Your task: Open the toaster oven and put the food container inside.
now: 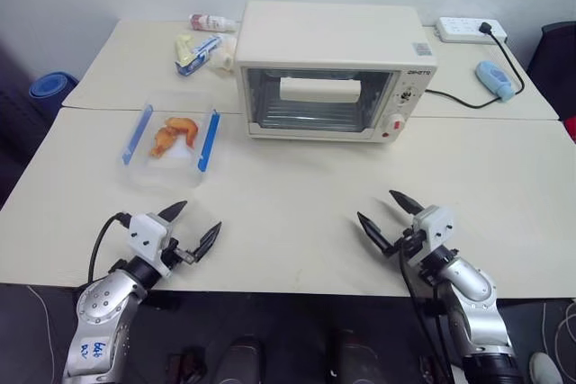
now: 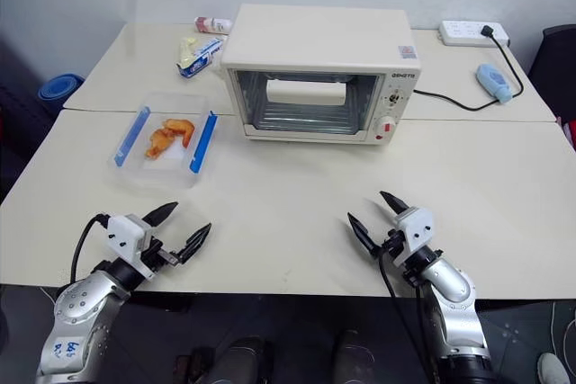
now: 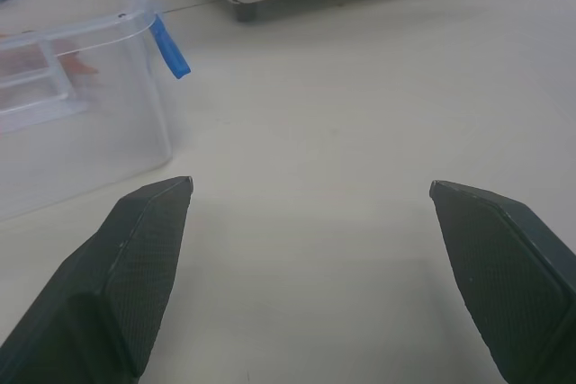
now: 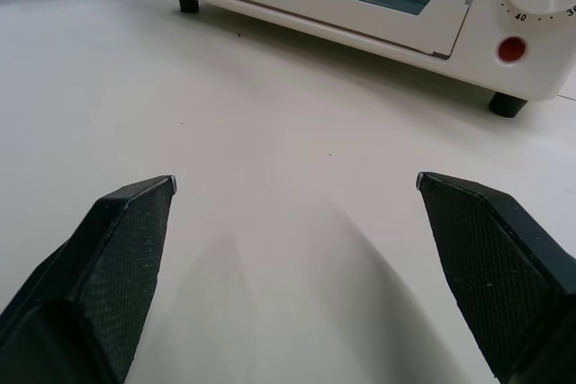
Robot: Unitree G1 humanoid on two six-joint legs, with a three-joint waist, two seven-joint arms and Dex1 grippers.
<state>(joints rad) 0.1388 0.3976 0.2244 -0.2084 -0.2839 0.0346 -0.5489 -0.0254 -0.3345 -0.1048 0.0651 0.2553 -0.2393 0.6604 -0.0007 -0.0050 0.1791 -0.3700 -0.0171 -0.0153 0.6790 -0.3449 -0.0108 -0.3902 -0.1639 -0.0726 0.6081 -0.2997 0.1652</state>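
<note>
Toaster oven [image 1: 333, 69] and food container [image 1: 171, 137] both sit past our grippers, so nearest first: our left gripper [image 1: 191, 226] hovers over the near edge of the table [image 1: 297, 204] on the left, fingers spread wide w/ nothing between them, and in its wrist view only bare tabletop lies between the two black tips. Our right gripper [image 1: 391, 210] hovers over the near edge on the right, also spread wide and empty, angled a bit toward the middle. Next out, the food container rests on the table ahead of the left gripper and well apart from it; it's a clear box w/ a blue clip on each side and orange food pieces inside. We can't tell from here if a lid is on it. Just right of it, not touching, stands the toaster oven, cream-white, glass door closed, white bar handle across the top of the door, knobs and a red button [image 4: 511, 49] on its right front panel. Behind the container, by the oven's rear left corner, lie some snack packets [image 1: 200, 49] and a small bottle [image 1: 212, 22]. Far right at the back we see a white power strip [image 1: 470, 30] w/ a black cord [image 1: 459, 101] plugged in, and a small blue device [image 1: 494, 79] near it.
</note>
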